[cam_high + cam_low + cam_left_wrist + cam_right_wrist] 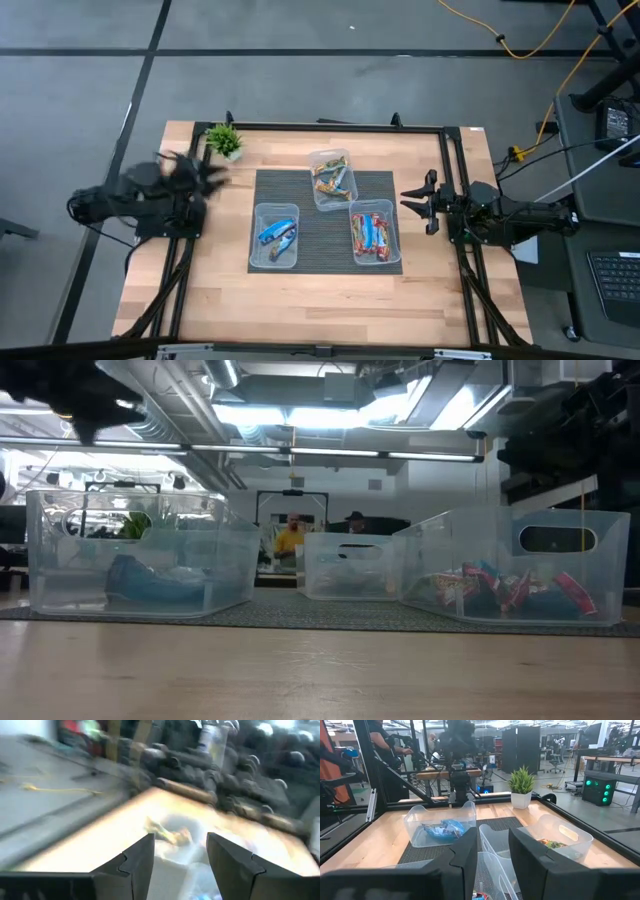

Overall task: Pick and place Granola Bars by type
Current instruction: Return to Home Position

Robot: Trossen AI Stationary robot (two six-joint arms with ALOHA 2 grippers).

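The granola bars lie sorted in three clear tubs on a dark mat point(322, 240). Blue bars point(277, 235) are in the left tub, brown and gold bars point(333, 180) in the far tub, red-orange bars point(371, 232) in the right tub. In the low view the blue bars point(150, 582) and red-orange bars point(500, 590) show through the tub walls. My left gripper point(205, 172) hovers open over the table's left side near the plant, blurred; in its own view point(180, 855) it holds nothing. My right gripper point(410, 200) waits open at the right edge, empty point(492, 850).
A small potted plant point(224, 141) stands at the far left corner of the table. A black frame rail point(452, 180) runs along the right side. Bare wood lies near of the mat. People show in the room beyond point(290, 535).
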